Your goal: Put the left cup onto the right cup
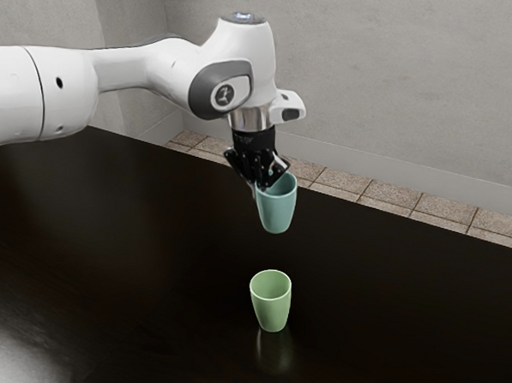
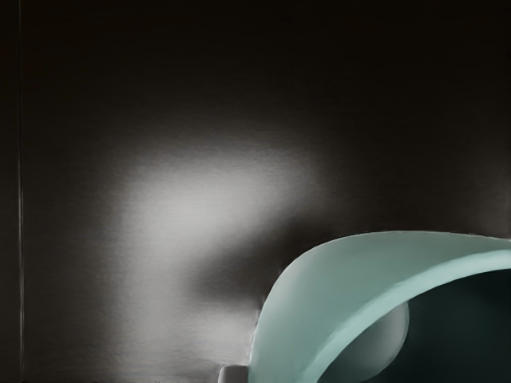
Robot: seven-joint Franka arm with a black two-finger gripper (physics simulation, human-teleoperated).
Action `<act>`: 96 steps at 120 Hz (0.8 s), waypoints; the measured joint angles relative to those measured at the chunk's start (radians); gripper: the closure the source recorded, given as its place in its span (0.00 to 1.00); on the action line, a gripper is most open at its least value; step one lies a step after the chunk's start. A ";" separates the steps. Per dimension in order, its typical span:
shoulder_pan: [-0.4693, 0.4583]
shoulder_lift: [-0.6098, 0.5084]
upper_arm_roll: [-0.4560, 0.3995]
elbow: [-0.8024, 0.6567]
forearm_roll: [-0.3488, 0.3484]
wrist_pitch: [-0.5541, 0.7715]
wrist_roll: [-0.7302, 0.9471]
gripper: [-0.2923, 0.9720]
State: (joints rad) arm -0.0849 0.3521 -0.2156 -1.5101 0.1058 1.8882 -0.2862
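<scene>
Gripper [image 1: 263,180] pinches teal cup [image 1: 277,211] by its rim, hanging it high above green cup [image 1: 270,300], presumably for clearance before lowering onto it.

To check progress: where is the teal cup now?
In the exterior view's centre, the teal cup hangs from the end effector, mid-air above the green cup.

A gap of open air lies between the lifted teal cup [image 1: 277,208] and the green cup [image 1: 270,300] below; bare tabletop [image 1: 106,261] surrounds the green cup.
</scene>
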 joint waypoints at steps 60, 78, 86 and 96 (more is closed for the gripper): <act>0.001 -0.088 -0.115 -0.094 0.063 -0.012 -0.131 0.85; 0.000 -0.140 -0.110 -0.153 0.062 -0.005 -0.157 0.85; 0.001 -0.142 -0.109 -0.176 0.063 0.010 -0.167 0.85; 0.002 -0.143 -0.108 -0.212 0.063 0.040 -0.178 0.85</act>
State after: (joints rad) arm -0.0829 0.2094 -0.3240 -1.7216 0.1688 1.9282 -0.4643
